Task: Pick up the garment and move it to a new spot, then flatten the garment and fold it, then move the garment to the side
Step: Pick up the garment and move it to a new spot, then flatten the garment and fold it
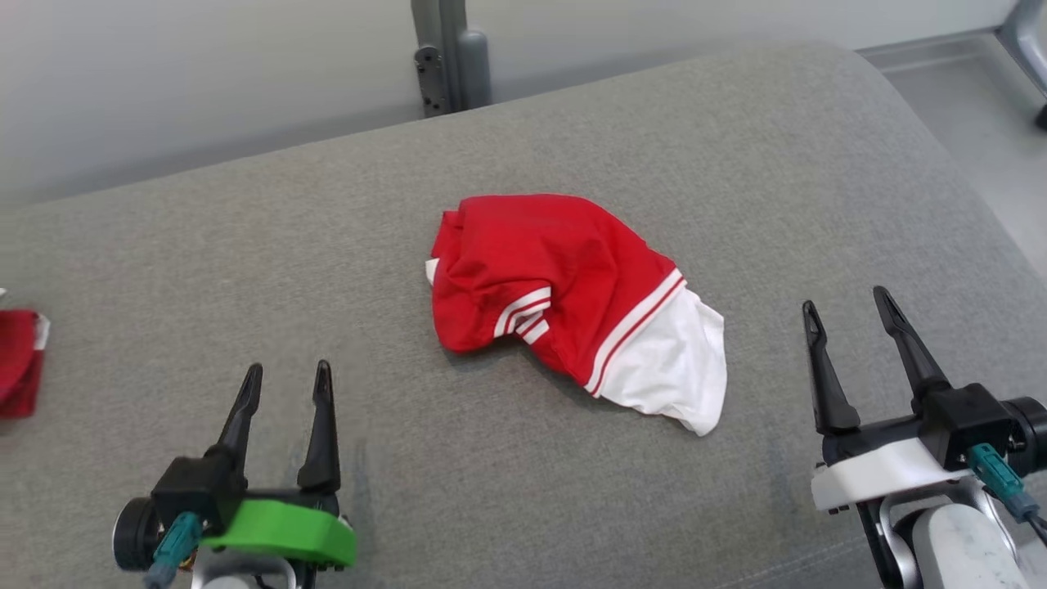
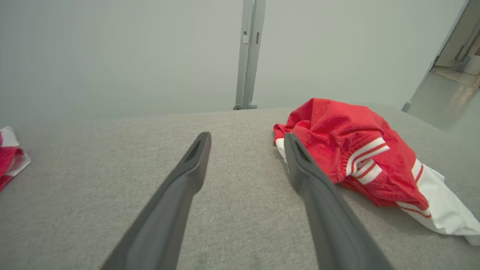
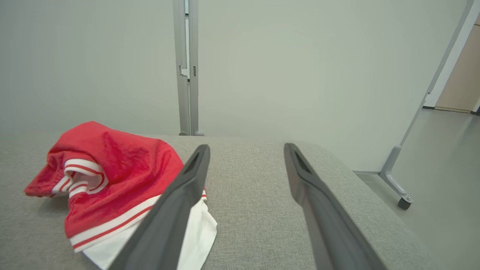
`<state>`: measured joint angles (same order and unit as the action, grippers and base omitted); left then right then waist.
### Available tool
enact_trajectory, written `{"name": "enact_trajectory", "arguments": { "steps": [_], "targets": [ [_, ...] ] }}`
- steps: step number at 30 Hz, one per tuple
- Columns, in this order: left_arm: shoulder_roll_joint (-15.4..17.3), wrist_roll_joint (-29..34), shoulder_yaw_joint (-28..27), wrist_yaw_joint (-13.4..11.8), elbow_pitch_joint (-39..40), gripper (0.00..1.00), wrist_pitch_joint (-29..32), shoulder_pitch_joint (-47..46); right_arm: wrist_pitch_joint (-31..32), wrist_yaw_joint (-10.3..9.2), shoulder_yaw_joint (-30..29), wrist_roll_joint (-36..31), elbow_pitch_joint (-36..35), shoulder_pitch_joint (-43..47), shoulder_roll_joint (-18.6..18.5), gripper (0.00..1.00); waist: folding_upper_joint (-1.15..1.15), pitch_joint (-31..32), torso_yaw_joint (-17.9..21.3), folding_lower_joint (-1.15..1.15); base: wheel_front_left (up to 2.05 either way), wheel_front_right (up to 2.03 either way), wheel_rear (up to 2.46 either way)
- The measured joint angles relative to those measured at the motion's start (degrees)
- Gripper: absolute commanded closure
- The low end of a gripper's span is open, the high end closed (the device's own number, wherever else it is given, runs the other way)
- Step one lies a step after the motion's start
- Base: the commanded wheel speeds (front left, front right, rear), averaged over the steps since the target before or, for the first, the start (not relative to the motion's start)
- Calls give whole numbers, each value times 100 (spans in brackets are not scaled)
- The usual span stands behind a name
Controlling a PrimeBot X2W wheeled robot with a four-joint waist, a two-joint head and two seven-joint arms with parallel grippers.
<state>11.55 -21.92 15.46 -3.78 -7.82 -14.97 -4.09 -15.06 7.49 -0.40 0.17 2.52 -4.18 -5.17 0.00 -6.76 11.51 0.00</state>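
Lying bunched, garment (image 1: pixel 540 262), shape hidden in folds, red cloth (image 1: pixel 18 360) cropped left

Garment (image 1: pixel 564 286): bright red, white panel at near-right end, white bands with thin red line at seam; white-red stripes on cuff near middle.
Table (image 1: pixel 245 270): mid-grey woven fabric, plain.
Second cloth (image 1: pixel 18 360) at left edge: red, white trim.
Left gripper (image 1: pixel 288 374): black fingers (image 1: pixel 321 433), bright green mount (image 1: pixel 286 532), teal connector (image 1: pixel 176 540).
Right gripper (image 1: pixel 845 298): black fingers (image 1: pixel 826 384), white mount (image 1: pixel 875 474), teal connector (image 1: pixel 994 474).
Wall (image 1: pixel 204 74): pale grey-green.
Post (image 1: pixel 450 53): grey.
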Motion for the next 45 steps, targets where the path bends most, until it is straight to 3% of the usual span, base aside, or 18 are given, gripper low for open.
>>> {"name": "enact_trajectory", "arguments": {
  "steps": [5,13,22,37,40,45],
  "targets": [
    [-121,174,-620,182,68,0,-7,648,0,0,-11,-41,102,193,-93,0,0,245,-358,0,0,0,0],
    [-589,563,-1589,556,132,0,-8,1275,0,0,23,-41,350,437,-44,0,0,571,-768,0,0,0,0],
    [-800,900,-1962,918,179,0,-8,1349,0,0,26,-29,480,541,35,0,0,720,-957,0,0,0,0],
    [-856,1096,-1917,1091,-2,0,-8,1167,0,0,146,8,532,477,64,0,0,663,-719,0,0,0,0],
    [-847,1069,-1525,1110,-189,0,-18,845,0,0,194,25,477,329,40,0,0,610,-598,0,0,0,0],
    [-549,890,-426,1117,-847,0,242,-127,0,0,261,86,369,107,33,0,0,450,-326,0,0,0,0]
  ]
}}
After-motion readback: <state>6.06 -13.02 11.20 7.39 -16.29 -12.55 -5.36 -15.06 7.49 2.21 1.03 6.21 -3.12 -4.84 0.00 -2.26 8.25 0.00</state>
